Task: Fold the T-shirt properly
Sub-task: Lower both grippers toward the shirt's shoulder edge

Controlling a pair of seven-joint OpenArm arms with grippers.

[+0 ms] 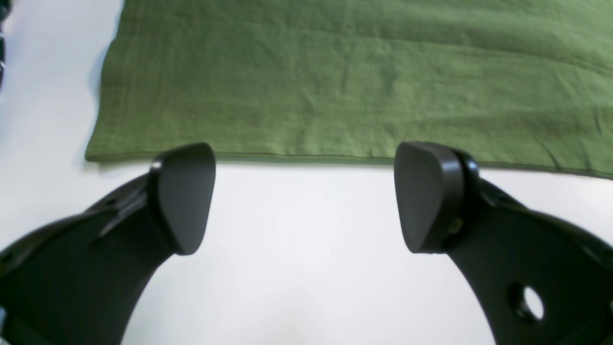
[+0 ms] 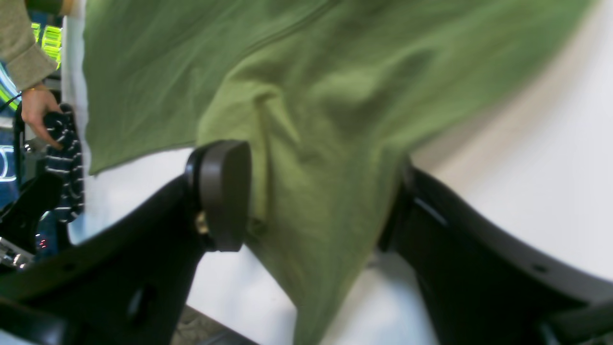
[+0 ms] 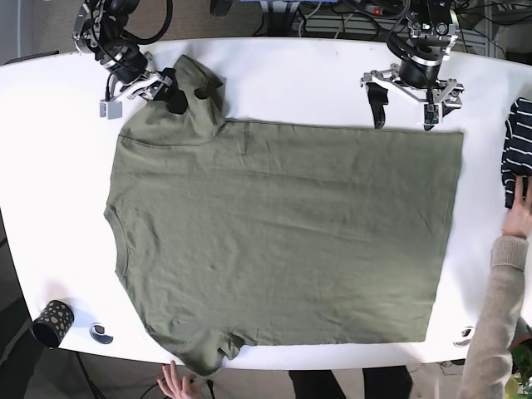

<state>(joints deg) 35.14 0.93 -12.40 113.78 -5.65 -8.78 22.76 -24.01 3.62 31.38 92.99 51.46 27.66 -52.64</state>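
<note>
The green T-shirt [image 3: 283, 233] lies spread flat on the white table [image 3: 283, 71], with its hem toward the right side of the base view. At the top left, my right gripper [image 3: 176, 93] is part open around the upper sleeve [image 3: 198, 87]. In the right wrist view the bunched sleeve cloth [image 2: 325, 182] fills the right gripper [image 2: 313, 201] and hides one finger. At the top right, my left gripper [image 3: 405, 106] stands open. In its wrist view the left gripper [image 1: 306, 191] sits just short of the shirt's side edge [image 1: 306, 155], with nothing between the pads.
A dark striped garment [image 3: 519, 150] lies at the table's right edge under a person's hand [image 3: 519, 208]. A black dotted cup [image 3: 51, 322] and a small object [image 3: 101, 333] sit at the front left. Another hand [image 3: 174, 382] shows at the front edge.
</note>
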